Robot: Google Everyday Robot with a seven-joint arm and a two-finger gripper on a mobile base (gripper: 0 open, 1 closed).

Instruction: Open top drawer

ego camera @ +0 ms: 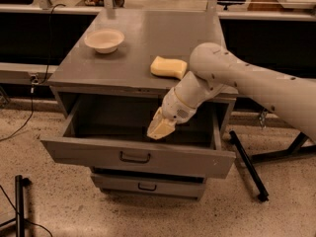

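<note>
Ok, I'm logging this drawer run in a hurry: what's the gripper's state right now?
Gripper: hangs over the pulled-out top drawer, clear of its handle; whether it is open or closed cannot be told.

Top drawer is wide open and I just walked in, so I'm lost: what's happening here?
A one-armed robot is working at a grey cabinet. Its top drawer is pulled well out. The tool hangs over the open interior, just behind the front panel, off the handle. A bowl and a yellow sponge sit on the cabinet top.
</note>
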